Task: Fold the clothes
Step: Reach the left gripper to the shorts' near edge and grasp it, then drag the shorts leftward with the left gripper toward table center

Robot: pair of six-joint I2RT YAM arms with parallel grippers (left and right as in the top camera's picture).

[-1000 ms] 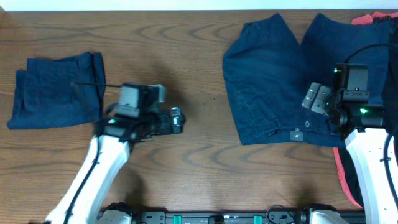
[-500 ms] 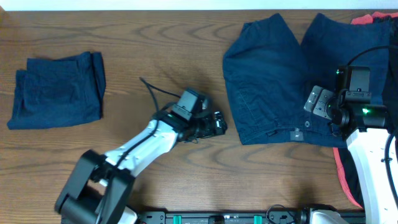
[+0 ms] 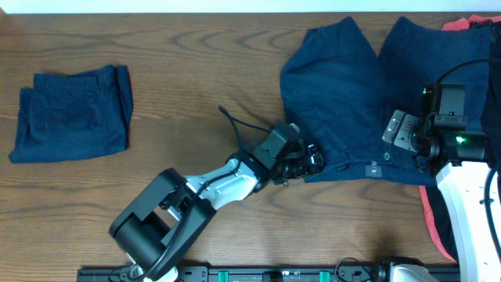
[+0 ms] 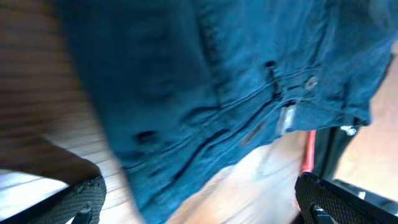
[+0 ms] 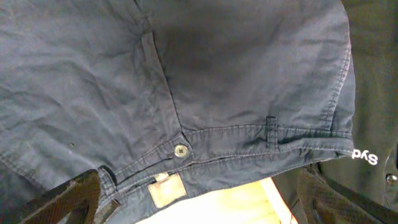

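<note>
The left gripper (image 3: 311, 160) has swung to the waistband corner of the navy shorts (image 3: 337, 90), fingers seemingly wide; the right gripper (image 3: 398, 130) stays spread above the waistband, legs running away beyond both.

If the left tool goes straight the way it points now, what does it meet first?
The unfolded navy shorts: the left tool points at their waistband corner, close ahead. Whether it rides over or into the cloth is unclear.
</note>
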